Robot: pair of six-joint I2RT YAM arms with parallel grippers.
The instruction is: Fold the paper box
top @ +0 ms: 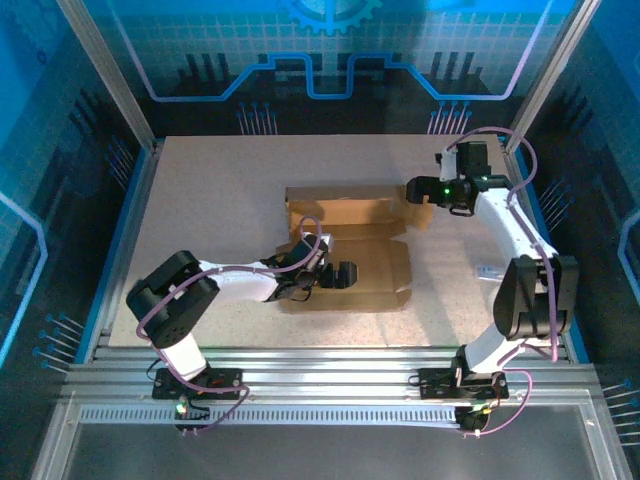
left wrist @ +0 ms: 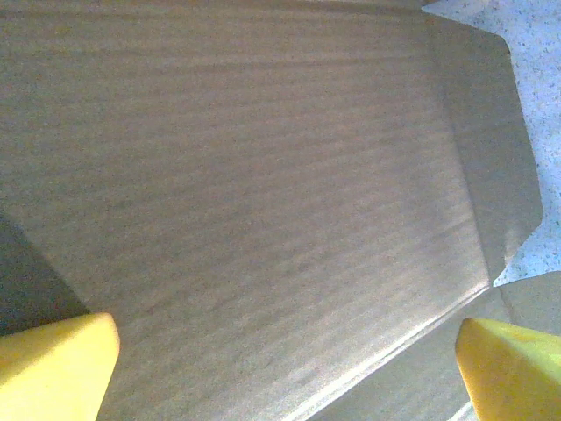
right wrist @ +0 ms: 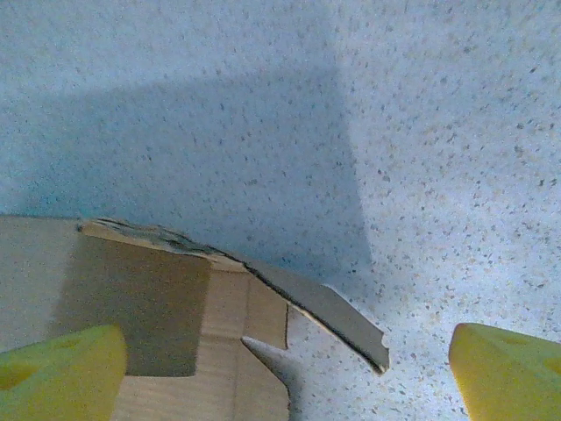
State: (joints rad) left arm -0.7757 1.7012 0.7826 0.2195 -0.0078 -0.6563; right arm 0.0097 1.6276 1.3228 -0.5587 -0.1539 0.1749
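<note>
The paper box (top: 375, 262) lies mid-frame. The open left hand (top: 345, 273) hangs over its lower panel. The open right hand (top: 413, 190) hangs beside its upper-right corner.

Probably a robotics lab: aluminium-framed enclosure (top: 110, 70), blue circuit-print wall panels (top: 330, 50), speckled worktable (top: 200, 170).

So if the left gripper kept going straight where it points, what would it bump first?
Probably the paper box: its flat brown panel lies straight ahead of the open left gripper. How close it is, I can't tell.
</note>
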